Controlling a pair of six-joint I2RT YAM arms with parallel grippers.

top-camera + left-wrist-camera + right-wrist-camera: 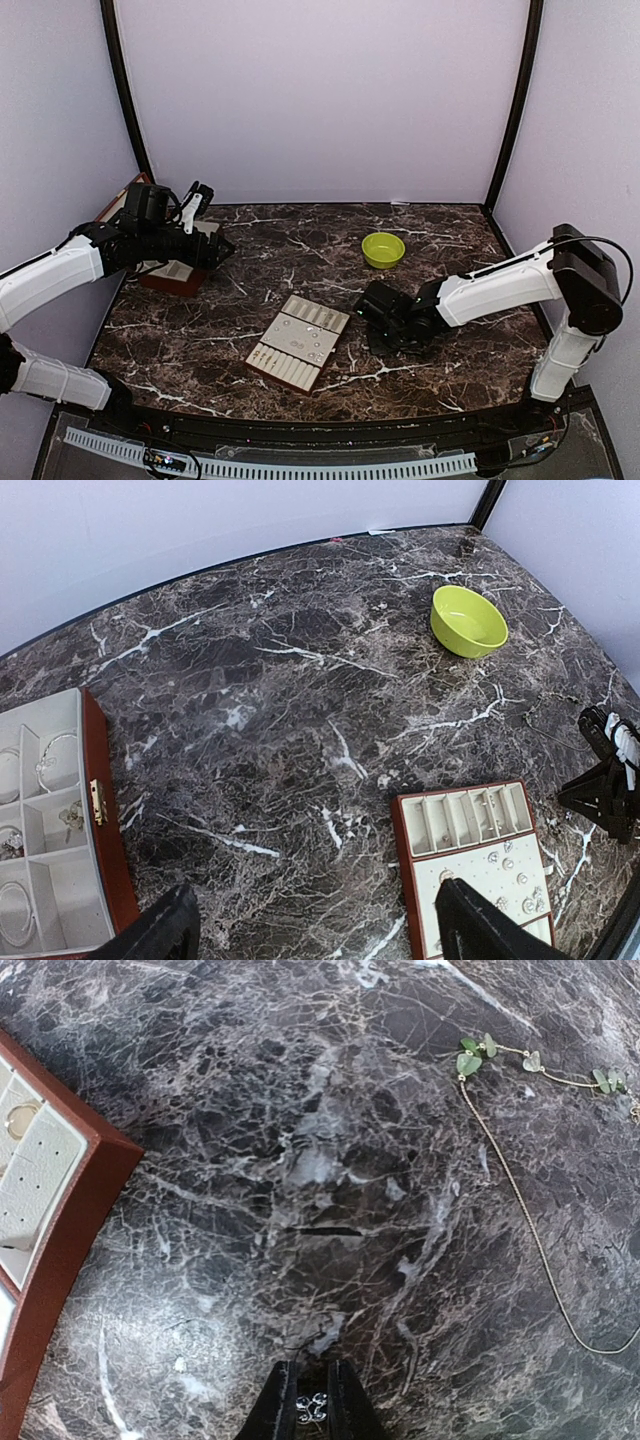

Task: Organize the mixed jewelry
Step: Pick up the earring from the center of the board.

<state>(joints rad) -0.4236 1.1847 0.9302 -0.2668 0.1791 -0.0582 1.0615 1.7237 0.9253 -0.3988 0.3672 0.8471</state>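
Right gripper [312, 1370] sits low over the marble table [250, 250], just off the 3 o'clock edge of the cream tray [75, 1222]; its fingers are pressed nearly together, closing around a tiny silvery piece [311, 1407]. A thin chain [520, 1200] with green leaf beads lies loose on the stone at the gripper's 1 o'clock, well apart from the fingers, with bare marble between. Left gripper [315, 898] hangs spread wide, holding nothing, near the right edge of the reddish-brown box [105, 850] at the table's 9 o'clock; thin hoops [55, 748] rest in the box's cream cells. The tray lies at 6 o'clock with small studs [505, 863] on it; the green bowl [468, 620] stands at 1 o'clock, open marble around it and across the middle.
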